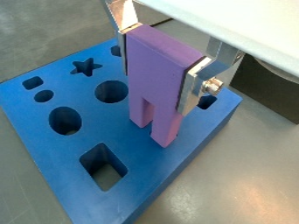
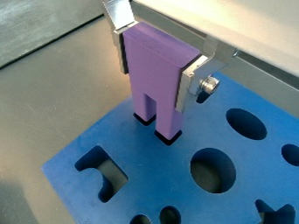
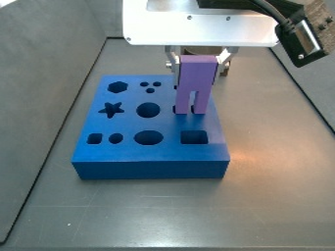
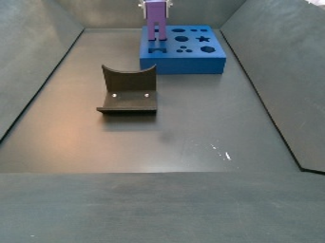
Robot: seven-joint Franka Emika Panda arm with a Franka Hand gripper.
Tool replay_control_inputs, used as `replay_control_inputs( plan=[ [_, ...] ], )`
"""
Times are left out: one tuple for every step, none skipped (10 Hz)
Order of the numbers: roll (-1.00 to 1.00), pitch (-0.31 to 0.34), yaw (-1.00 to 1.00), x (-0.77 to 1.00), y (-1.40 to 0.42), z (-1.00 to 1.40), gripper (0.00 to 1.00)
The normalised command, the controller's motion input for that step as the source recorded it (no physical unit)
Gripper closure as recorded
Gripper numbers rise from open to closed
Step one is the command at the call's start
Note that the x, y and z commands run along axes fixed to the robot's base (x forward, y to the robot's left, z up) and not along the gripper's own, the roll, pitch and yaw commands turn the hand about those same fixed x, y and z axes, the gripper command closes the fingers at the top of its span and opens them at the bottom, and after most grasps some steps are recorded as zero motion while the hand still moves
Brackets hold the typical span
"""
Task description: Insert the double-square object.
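Note:
The double-square object [image 1: 155,74] is a tall purple block, held upright with its two square prongs pointing down. My gripper [image 1: 160,63] is shut on its upper part, one silver finger [image 1: 194,87] on each side. It also shows in the other wrist view [image 2: 156,74], where the prong tips sit at the mouths of two small dark square holes near one edge of the blue board [image 2: 152,166]. In a side view the block [image 3: 194,83] stands over the board's [image 3: 151,165] right part under the gripper [image 3: 197,57]. In the far side view the block [image 4: 154,21] hangs just above the board [image 4: 191,65].
The board [image 1: 176,171] has other cut-outs: a star [image 1: 83,67], a round hole [image 1: 111,91], an oval [image 1: 66,120] and a large square [image 1: 104,166]. A dark grey curved block [image 4: 127,92] lies on the grey floor in front of the board. Grey walls enclose the floor.

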Motion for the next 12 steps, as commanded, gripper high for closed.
replay_control_inputs(
  plan=[
    [0.0, 0.0, -0.09, -0.23, 0.0, -0.23, 1.0],
    [0.01, 0.0, 0.0, 0.0, 0.0, -0.17, 1.0],
    [0.01, 0.037, 0.0, 0.25, 0.0, -0.25, 1.0],
    [0.0, 0.059, -0.03, 0.31, 0.0, -0.28, 1.0],
    [0.0, 0.053, -0.03, 0.28, 0.0, -0.3, 1.0],
    [0.05, 0.033, 0.0, 0.08, 0.0, -0.24, 1.0],
    [0.0, 0.0, 0.0, 0.0, 0.0, -0.35, 1.0],
    [0.0, 0.0, -0.03, 0.0, 0.0, -0.41, 1.0],
    [-0.05, -0.01, -0.09, 0.0, 0.0, -0.34, 1.0],
    [-0.08, -0.034, -0.07, 0.0, 0.0, -0.3, 1.0],
    [-0.05, -0.041, -0.02, 0.0, 0.0, -0.26, 1.0],
    [-0.01, -0.01, -0.01, 0.0, 0.0, -0.19, 1.0]
  ],
)
